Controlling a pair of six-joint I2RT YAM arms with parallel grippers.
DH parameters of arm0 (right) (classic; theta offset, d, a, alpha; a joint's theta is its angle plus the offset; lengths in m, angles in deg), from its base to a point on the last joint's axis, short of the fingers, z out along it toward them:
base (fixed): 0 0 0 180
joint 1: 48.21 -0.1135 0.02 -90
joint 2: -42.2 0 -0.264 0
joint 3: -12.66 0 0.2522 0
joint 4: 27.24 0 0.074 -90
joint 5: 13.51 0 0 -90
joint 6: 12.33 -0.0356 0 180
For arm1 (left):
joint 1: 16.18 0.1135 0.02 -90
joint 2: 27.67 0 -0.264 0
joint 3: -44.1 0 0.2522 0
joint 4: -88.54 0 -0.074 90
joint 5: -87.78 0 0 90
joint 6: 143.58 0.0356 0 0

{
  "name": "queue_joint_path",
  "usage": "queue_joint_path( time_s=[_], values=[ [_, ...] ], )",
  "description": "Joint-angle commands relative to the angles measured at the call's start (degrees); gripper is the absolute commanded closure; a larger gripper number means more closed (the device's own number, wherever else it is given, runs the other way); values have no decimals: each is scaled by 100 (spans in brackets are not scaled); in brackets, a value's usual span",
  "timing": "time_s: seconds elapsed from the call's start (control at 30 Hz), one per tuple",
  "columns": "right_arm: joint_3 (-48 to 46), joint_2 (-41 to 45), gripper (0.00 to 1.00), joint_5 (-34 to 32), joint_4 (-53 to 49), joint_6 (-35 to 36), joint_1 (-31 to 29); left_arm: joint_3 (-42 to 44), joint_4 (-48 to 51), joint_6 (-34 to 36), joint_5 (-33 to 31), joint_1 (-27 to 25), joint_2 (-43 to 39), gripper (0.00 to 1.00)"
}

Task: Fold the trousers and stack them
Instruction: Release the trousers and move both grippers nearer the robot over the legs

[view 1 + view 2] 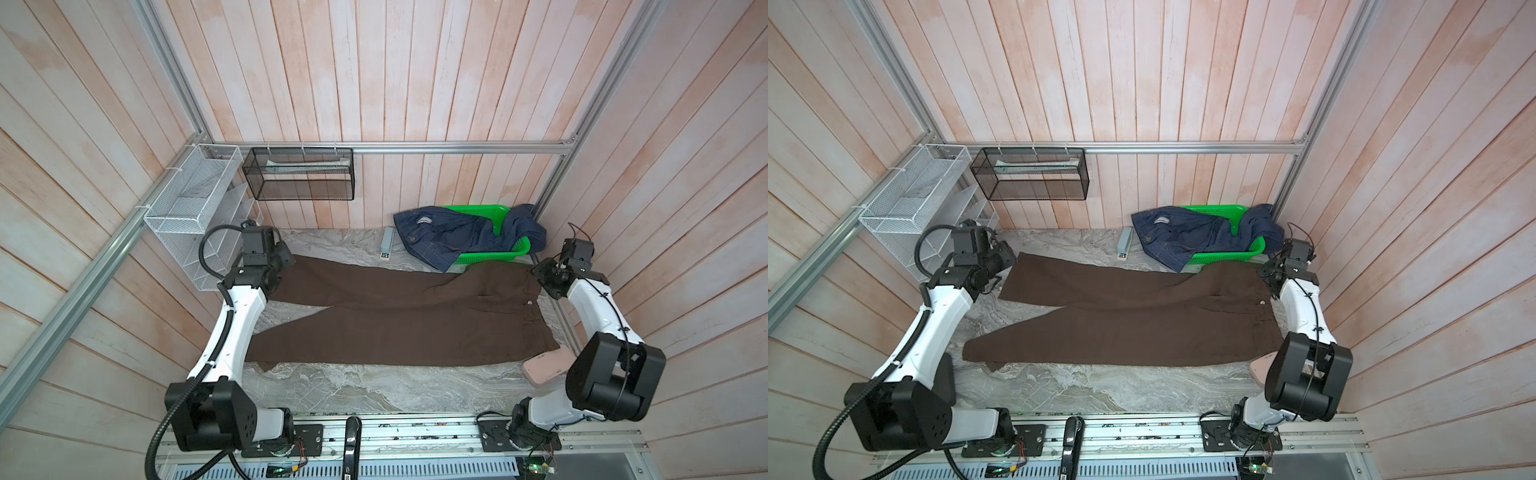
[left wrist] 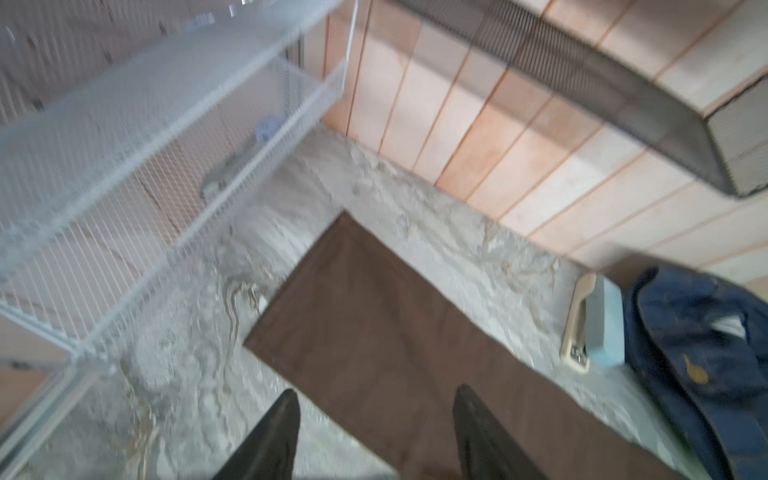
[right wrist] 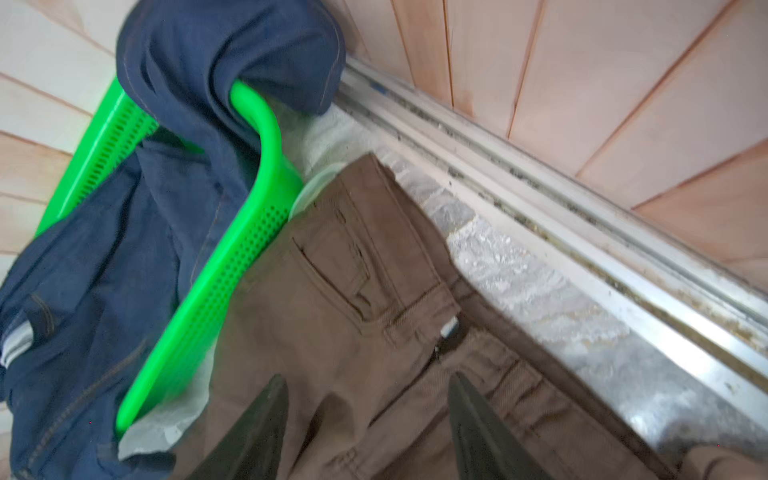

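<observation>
**Brown trousers flat on the table, both grippers wide and empty**

From the top, in both top views: trousers [image 1: 395, 328] spread flat on the grey table [image 1: 353, 390], almost from side to side. Legs to the left, a little apart like a thin V. Waist to the right, with a small pale button [image 1: 530, 302]. Left gripper [image 1: 286, 262] at the end of the far leg. Right gripper [image 1: 540, 274] at the far corner of the waist. Too small here to tell how the jaws stand. Behind the waist, a green basket [image 1: 515, 249] with blue jeans [image 1: 440, 237] hanging over its rim. Just beside the jeans, a small grey block [image 1: 386, 245]. By the near corner of the waist, a flat pink thing [image 1: 548, 365]. On the left wall a white wire basket [image 1: 191, 203], on the back wall a black mesh basket [image 1: 299, 174].

From the left wrist, a bit blurry: left gripper [image 2: 376, 390] with two dark fingers [image 2: 278, 432] held well apart and nothing between them. Below, the square end of one trouser leg [image 2: 374, 324], flat on the table. One finger over bare table, the other over brown cloth. Cannot tell if touching.

From the right wrist: right gripper [image 3: 366, 376] with fingers [image 3: 257, 428] also spread wide, nothing pinched. Both over the waist of the trousers [image 3: 332, 311], near a pocket and belt loops. Far side of the trousers right against the side of the green basket [image 3: 216, 291]. Beyond the table edge, a metal rail [image 3: 540, 187].
</observation>
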Motion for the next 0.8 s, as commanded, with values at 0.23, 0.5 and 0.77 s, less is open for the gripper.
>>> queue_joint_path(
  time_s=[0.23, 0.5, 0.77],
  values=[
    [-1673, 1689, 37, -588, -1219, -1163, -24, 1891, 573, -1023, 1080, -99, -600, 34],
    [-2068, 2023, 34, -1548, -1863, -1375, 493, 1867, 518, -1034, 1315, -16, -258, 32],
    [-2348, 1626, 34, -1229, -1265, -1285, 847, 1578, 685, -1039, 1380, -3, -129, 32]
  ],
)
